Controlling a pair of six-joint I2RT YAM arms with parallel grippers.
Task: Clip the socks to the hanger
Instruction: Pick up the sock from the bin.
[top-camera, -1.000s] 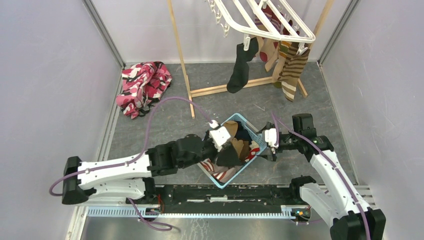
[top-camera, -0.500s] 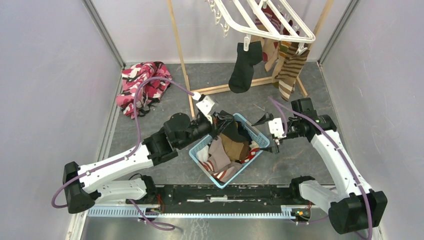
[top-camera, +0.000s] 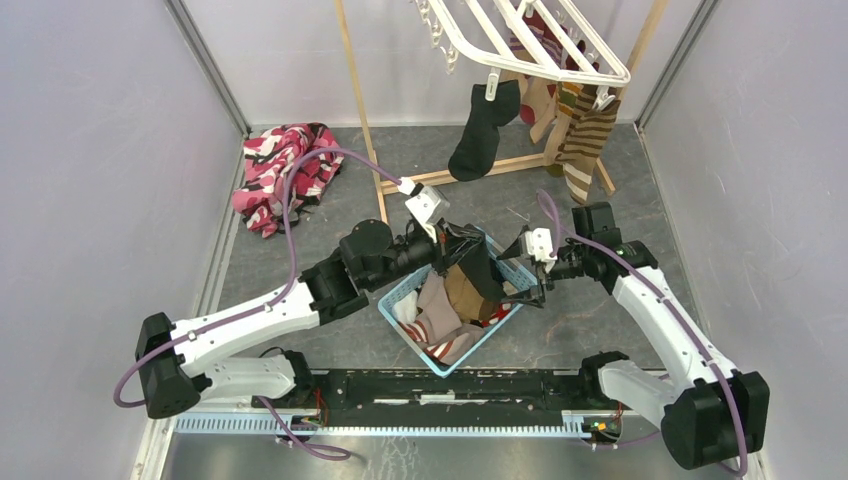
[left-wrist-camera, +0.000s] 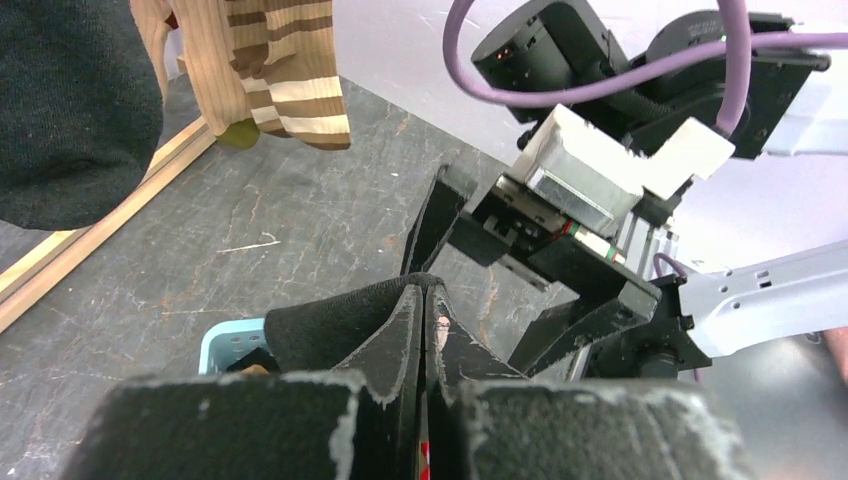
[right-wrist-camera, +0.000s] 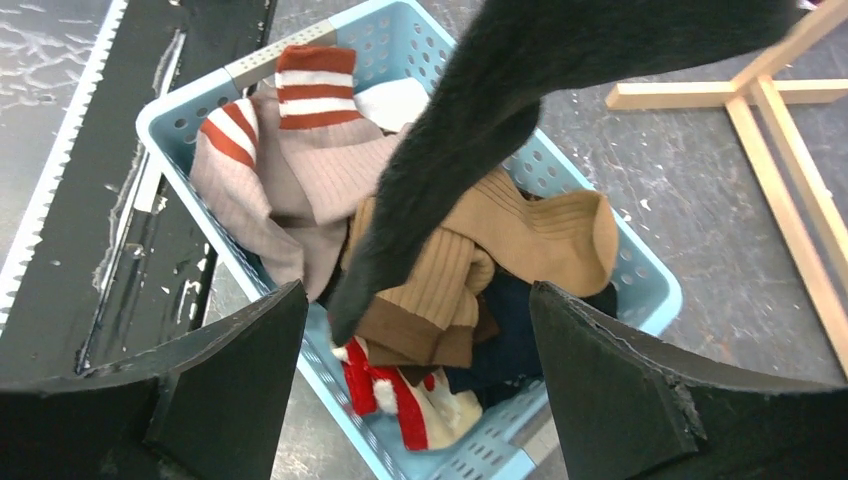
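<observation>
My left gripper (top-camera: 448, 240) is shut on the cuff of a black sock (top-camera: 478, 262) and holds it above the light blue basket (top-camera: 400, 295); the sock hangs down (right-wrist-camera: 470, 130) over the basket's socks. In the left wrist view my left gripper (left-wrist-camera: 428, 295) pinches the black cuff (left-wrist-camera: 330, 320). My right gripper (top-camera: 530, 270) is open, just right of the hanging sock, its fingers (right-wrist-camera: 225, 390) spread either side of it. The white hanger (top-camera: 520, 45) at the top holds a black sock (top-camera: 478, 135), a brown striped sock (top-camera: 583, 140) and others by clips.
The basket holds tan, brown, grey red-striped and red-white socks (right-wrist-camera: 440, 290). The thin wooden stand (top-camera: 365, 120) rises behind the basket, its base bar on the floor. A pink, red and black cloth (top-camera: 285, 170) lies at the back left. Grey walls close both sides.
My left gripper lifted the black sock higher above the basket and moved it toward the back. My right gripper swung in toward the hanging sock. The clipped black sock sways.
</observation>
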